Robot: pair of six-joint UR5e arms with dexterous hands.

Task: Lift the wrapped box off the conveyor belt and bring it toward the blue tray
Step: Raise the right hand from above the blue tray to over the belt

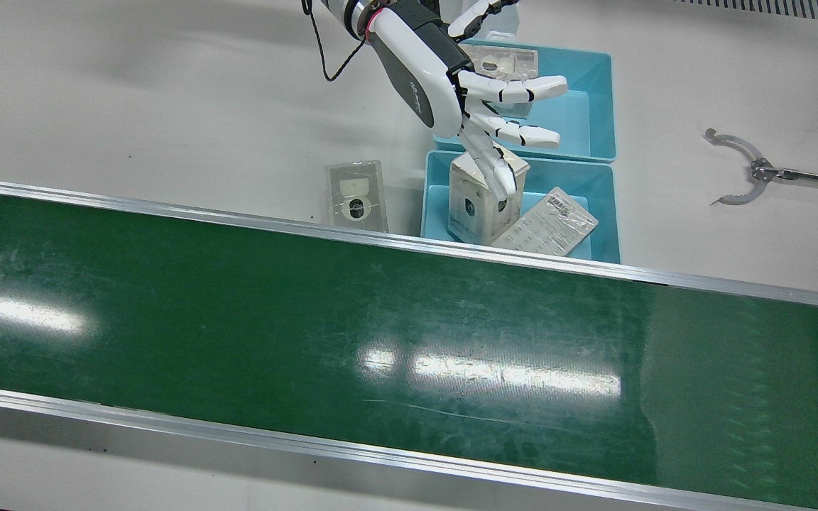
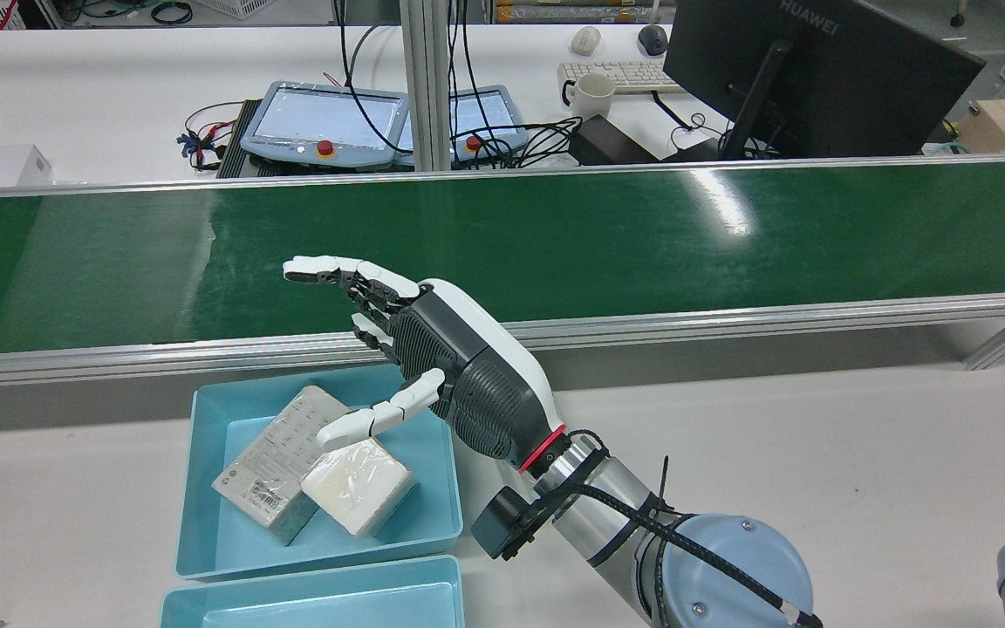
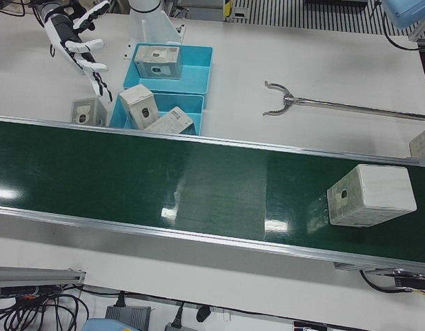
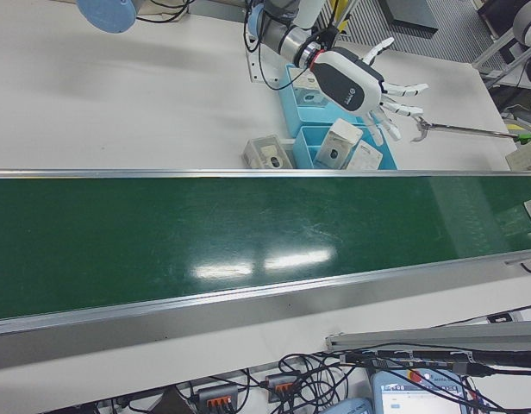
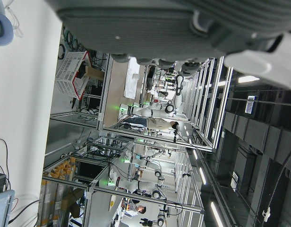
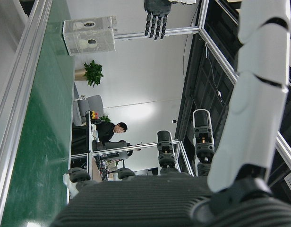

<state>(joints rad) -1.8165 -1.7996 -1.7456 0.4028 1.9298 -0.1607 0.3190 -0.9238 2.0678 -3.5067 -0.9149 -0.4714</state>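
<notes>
front view: the right hand [image 1: 466, 99] hangs over the blue tray [image 1: 604, 213] just behind the belt [image 1: 309, 319], fingers spread wide, holding nothing. no box is on the stretch of belt shown here.

rear view: the same hand is spread and empty above the tray. the monitor [image 2: 816, 78] beyond the belt reads "huawei".

left-front view: the wrapped box [image 3: 371, 195] lies on the belt at the far right of this view, on the robot's left half, well apart from the right hand at the top left corner. its long axis runs roughly along the belt, and a round dark mark faces the trays' end. judgement: the box sits on the left arm's side, so that arm is likely the nearer.

right-front view: the right hand is open above the trays. pack labels are too small to read.

left hand view: only the palm, thumb and fingertips of the left hand [image 5: 150, 23] show, so its state cannot be told.

right hand view: the box shows far down the belt.
</notes>
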